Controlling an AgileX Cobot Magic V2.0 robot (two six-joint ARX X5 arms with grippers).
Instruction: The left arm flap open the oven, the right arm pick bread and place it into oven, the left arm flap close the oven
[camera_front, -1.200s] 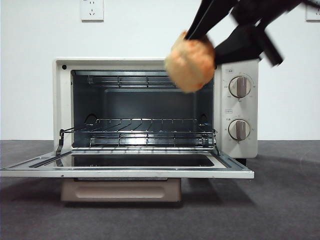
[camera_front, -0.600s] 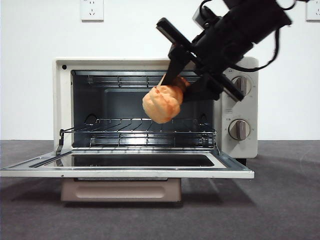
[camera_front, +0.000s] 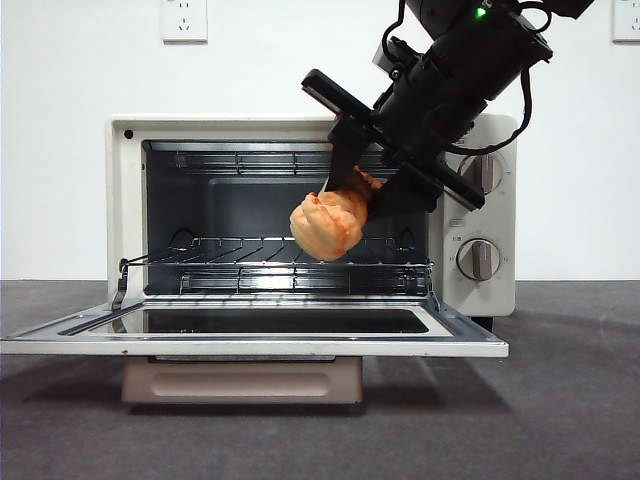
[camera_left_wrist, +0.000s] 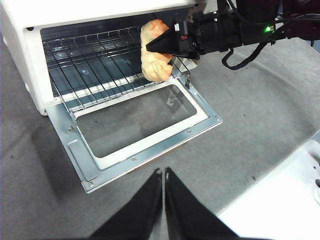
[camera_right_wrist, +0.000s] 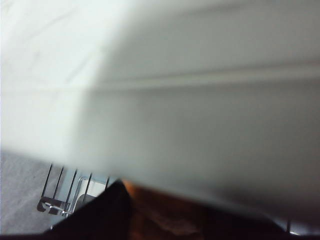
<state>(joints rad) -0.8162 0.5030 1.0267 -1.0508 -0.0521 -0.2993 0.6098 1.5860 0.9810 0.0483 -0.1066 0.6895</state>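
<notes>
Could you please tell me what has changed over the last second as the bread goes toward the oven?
The right claw, shut on the bread, carried it down and leftward from in front of the oven's upper right into its mouth, over the wire rack. The door stayed open, the left claw shut.

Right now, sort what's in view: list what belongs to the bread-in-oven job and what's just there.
Part of the job:
- toaster oven, its door flapped open, wire rack inside
- bread, held above the rack
- right gripper, shut on the bread
- left gripper, jaws shut, waiting back from the open door

Just there:
- wall sockets
- grey table
</notes>
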